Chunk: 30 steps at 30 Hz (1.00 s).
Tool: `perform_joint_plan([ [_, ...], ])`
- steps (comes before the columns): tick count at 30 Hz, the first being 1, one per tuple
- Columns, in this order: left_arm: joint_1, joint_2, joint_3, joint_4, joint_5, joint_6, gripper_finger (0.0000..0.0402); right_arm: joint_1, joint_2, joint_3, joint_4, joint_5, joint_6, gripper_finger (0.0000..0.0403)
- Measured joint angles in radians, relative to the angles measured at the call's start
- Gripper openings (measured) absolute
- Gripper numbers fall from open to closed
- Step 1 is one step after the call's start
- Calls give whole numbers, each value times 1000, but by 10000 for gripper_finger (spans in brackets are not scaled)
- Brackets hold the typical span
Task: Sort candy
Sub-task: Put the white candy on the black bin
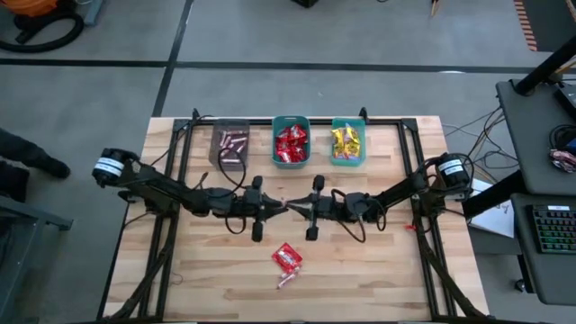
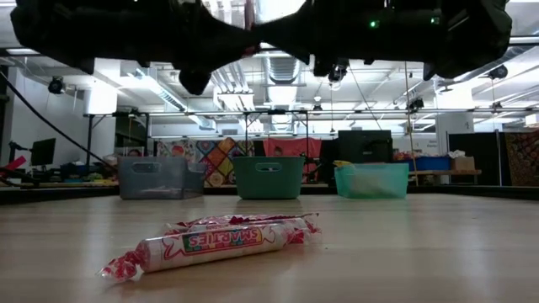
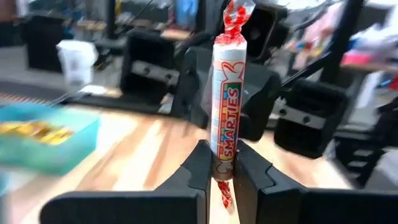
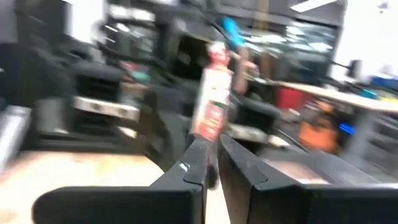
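Candy roll: one Smarties roll (image 3: 225,106) is standing upright, raised above mid-desk, pinched at its lower end.
Left end effector (image 3: 221,168): is clenching on the roll.
Right end effector (image 4: 210,155): is starting to open, meeting the left one tip to tip.
Loose candy (image 1: 286,261): is lying on the desk (image 1: 378,270) nearer the front.
Bins: grey bin (image 1: 229,144), teal bin (image 1: 291,142) and light teal bin (image 1: 347,142) are sitting in a row at the back, holding sorted sweets.

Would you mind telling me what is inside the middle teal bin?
The middle teal bin holds a heap of glossy red candy packets. Whatever lies beneath the top layer, and the bin's floor, is covered.
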Motion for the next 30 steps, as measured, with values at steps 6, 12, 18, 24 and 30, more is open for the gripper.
perform_joint_plan([
  [6,38,-233,0,-491,-80,-81,12,-2,-5,-1,-135,292,84,60],
  [12,217,-507,0,-998,-218,-164,12,-1,-12,-2,-246,353,180,83],
  [18,608,-634,1,-1281,-180,-186,12,-1,-13,-1,-267,352,217,88],
  [24,860,-587,1,-1339,-84,-204,25,0,-13,-1,-279,351,229,85],
  [30,889,-522,1,-1331,-78,-173,115,0,-13,-1,-301,343,247,101],
])
